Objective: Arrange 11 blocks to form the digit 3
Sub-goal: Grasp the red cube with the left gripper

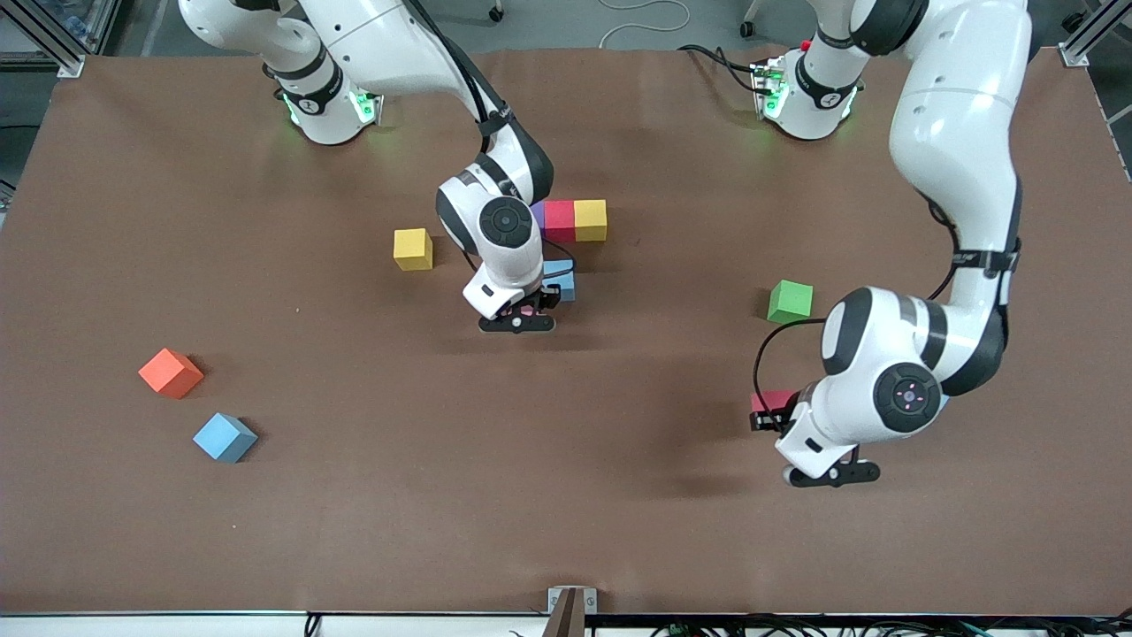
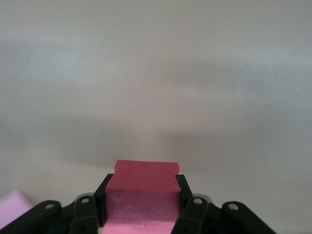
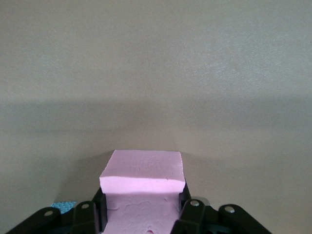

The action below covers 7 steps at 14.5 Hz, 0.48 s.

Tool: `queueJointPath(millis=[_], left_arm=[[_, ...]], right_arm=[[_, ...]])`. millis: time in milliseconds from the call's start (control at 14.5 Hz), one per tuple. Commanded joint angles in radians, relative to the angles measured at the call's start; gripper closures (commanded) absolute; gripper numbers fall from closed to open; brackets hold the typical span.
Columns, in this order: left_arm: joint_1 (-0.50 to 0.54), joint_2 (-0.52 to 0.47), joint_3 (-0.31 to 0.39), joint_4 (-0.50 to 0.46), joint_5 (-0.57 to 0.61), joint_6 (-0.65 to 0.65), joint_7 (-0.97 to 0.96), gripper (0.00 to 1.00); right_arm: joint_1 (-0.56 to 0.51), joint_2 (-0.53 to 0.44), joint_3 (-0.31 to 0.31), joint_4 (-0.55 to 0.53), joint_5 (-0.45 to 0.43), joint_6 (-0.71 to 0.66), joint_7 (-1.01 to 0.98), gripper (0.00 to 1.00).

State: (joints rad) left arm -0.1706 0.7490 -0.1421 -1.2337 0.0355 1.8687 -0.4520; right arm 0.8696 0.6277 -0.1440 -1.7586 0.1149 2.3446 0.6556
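The started digit, a purple, red [image 1: 559, 218] and yellow cube [image 1: 591, 219] in a row, lies mid-surface, nearer the robots' edge. The right claw [image 1: 522, 311], bent low beside it, clamps a pale pink cube [image 3: 144, 178]. The left claw [image 1: 768, 412] grips a deeper pink-red cube [image 2: 144, 187]; lifting it toward the row should follow.

A pale pink block [image 3: 142, 187] sits clamped between the right gripper's [image 3: 142, 214] black fingers [image 3: 186, 207], over the bare table [image 3: 156, 73].
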Motion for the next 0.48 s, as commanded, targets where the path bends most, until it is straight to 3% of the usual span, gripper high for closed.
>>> queueJointPath(millis=[0,346,415], left_arm=[[-0.01,-0.088,-0.011,-0.099,-0.003,-0.04,-0.245,0.67],[-0.105,-0.177,-0.01,-0.271,0.001,0.033,-0.737,0.69],[-0.125,-0.187,-0.011,-0.306,0.001,0.071,-0.831,0.74]], right_arm=[[0.011,-0.011,-0.003,-0.044,0.0,-0.004,-0.01,0.95],[0.006,-0.01,-0.003,-0.042,-0.003,-0.004,-0.034,0.93],[0.002,-0.01,-0.003,-0.044,-0.001,-0.005,-0.059,0.94]])
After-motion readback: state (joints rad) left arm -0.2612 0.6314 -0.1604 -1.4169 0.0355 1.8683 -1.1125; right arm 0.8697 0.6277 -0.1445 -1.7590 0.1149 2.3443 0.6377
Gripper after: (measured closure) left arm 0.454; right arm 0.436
